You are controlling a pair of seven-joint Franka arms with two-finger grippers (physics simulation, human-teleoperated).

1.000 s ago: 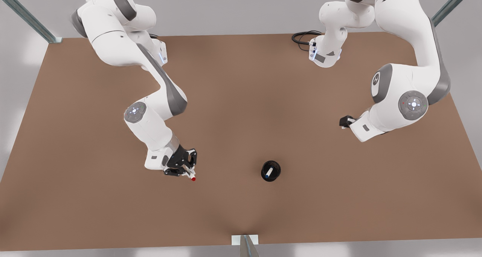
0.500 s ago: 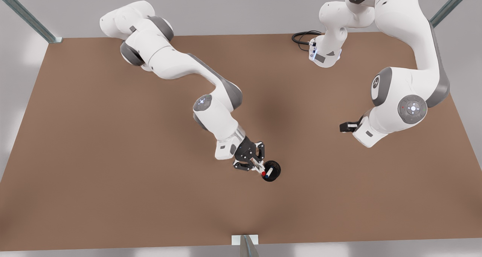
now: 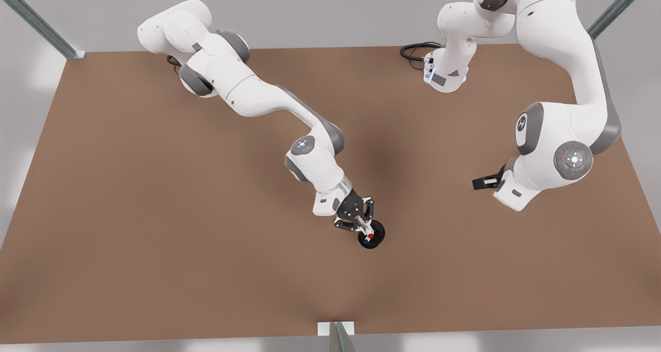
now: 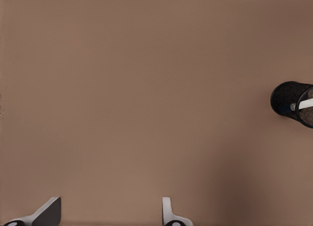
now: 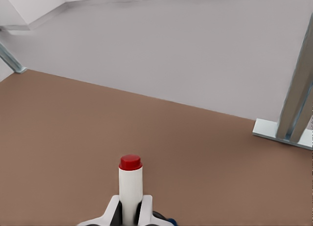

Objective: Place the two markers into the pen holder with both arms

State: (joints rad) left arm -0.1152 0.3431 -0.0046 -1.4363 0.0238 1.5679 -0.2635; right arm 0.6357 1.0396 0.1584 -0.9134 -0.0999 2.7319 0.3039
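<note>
The black pen holder stands near the table's front middle, with the blue-ended marker inside it. My right gripper, on the arm at the front view's left, is shut on the red-capped marker, whose red end hangs over the holder's mouth. The right wrist view shows that marker upright between the right gripper's fingers, with a blue tip just beside. My left gripper waits at the front view's right. In its wrist view the left gripper is open, with the holder far off.
A black cable lies at the table's back by the arm base at the front view's right. Metal frame posts stand at the back corners, and a bracket sits at the front edge. Another post is in the right wrist view.
My right gripper has carried the red marker toward the front view's right, from open table to over the pen holder. The left arm shifted only slightly.
</note>
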